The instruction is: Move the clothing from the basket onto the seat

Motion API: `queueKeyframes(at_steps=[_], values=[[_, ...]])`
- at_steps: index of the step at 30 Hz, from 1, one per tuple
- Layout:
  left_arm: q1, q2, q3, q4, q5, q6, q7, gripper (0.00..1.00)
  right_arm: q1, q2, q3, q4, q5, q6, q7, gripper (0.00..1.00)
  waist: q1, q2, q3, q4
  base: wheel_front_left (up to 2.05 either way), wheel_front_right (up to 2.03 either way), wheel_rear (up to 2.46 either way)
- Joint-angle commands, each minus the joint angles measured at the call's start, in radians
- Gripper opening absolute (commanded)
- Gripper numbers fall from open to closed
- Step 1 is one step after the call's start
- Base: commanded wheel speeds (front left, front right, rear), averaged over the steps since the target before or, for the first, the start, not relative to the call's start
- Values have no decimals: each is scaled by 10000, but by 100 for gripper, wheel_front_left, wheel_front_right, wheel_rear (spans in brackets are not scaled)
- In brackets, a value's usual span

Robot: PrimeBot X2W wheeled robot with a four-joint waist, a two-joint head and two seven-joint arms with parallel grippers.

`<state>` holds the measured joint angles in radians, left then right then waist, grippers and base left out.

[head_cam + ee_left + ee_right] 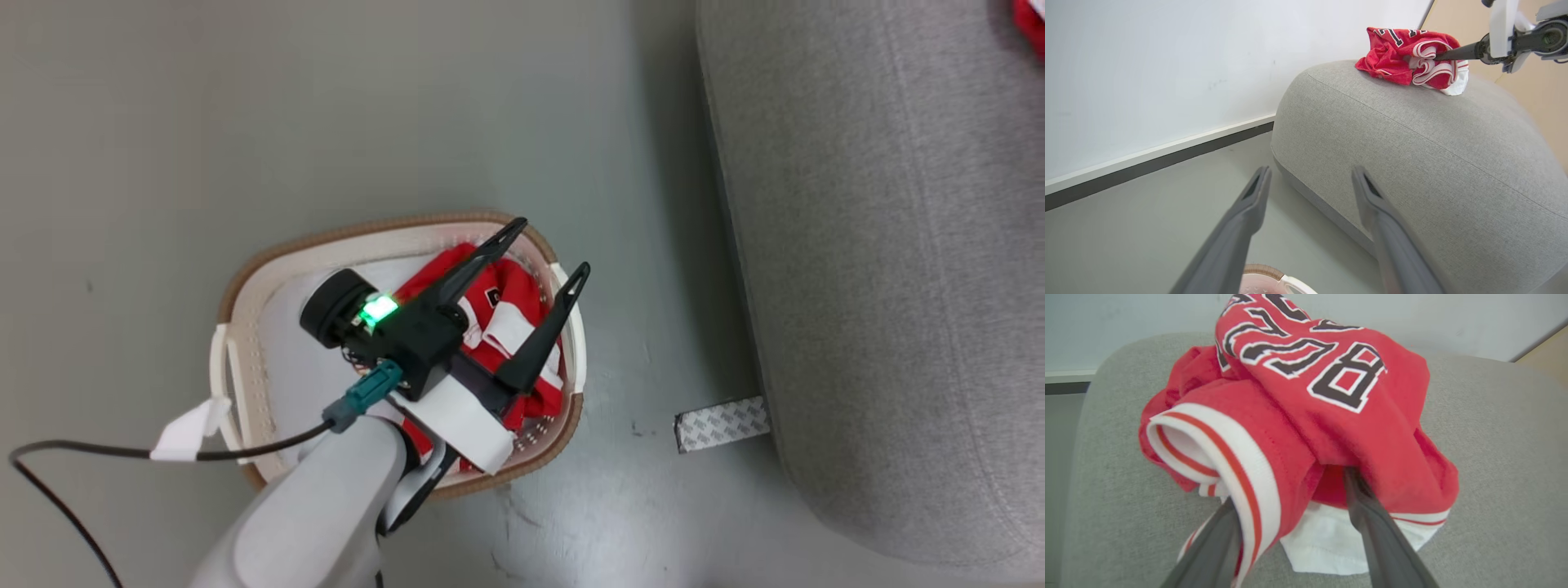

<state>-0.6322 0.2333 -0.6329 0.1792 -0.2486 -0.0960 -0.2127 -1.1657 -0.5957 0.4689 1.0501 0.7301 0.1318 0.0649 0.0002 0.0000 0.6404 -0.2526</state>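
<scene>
Tool status, right arm: the right tool (1290, 486) has its two fingers spread, with the tips buried under the folds of a red garment (1331, 388). Nothing is pinched between them. The garment is crumpled, black-and-white lettering uppermost and a striped white band hanging forward. It lies on top of the seat (1494, 437) near a rounded end, fully supported by the grey upholstery.

Tool status, left arm: the left tool (549, 246) is wide open and empty. It is poised above the basket (367, 231), fingers pointing out over the rim toward the seat. Directly below it, a second red garment (510, 327) with white trim lies bunched against the seat-side wall of the basket. The basket stands on the grey floor (326, 98), near the seat but apart from it. A strip of patterned tape (722, 423) lies on the floor between them, butting the seat's base.

Assessment: one piece is on the seat and one is outstanding, so the step in hand is the set-down. Next, the right tool needs to draw straight back out of the folds. The risk is snagging the band draped over its finger and dragging the piece off the edge. The left tool must tip downward and descend into the bunch before closing, since at present it points outward, not into the basket.
</scene>
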Motion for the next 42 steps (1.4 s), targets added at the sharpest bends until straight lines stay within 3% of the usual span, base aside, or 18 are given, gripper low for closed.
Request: queueKeyframes(at_steps=[1,12,22,28,32,42], values=[[111,90,28,50,-42,24,-89,100,135,-106,119,-107,85,-22,14,100,-2,0,-359,-31,0,0,0],[962,184,780,495,-601,465,-474,100,652,-861,2148,-1836,151,-23,-1376,100,-2,0,-2980,161,0,0,0],[2138,35,2120,44,-822,1056,-515,100,1877,-880,2443,-3688,1000,-22,-3048,100,-2,0,-4870,693,0,0,0],[3091,-22,3049,-96,-714,1175,-517,100,3673,-487,1621,-4620,1013,-22,-3299,100,-2,0,-5820,980,0,0,0],[3718,-106,3591,-115,-721,1125,-517,100,5087,-79,574,-5288,389,-22,-3298,100,-2,0,-6211,1108,0,0,0],[4885,-649,4859,-27,-359,917,-518,100,8930,2269,-2136,-7731,-2193,-23,-3304,100,-2,0,-6227,1324,0,0,0]])
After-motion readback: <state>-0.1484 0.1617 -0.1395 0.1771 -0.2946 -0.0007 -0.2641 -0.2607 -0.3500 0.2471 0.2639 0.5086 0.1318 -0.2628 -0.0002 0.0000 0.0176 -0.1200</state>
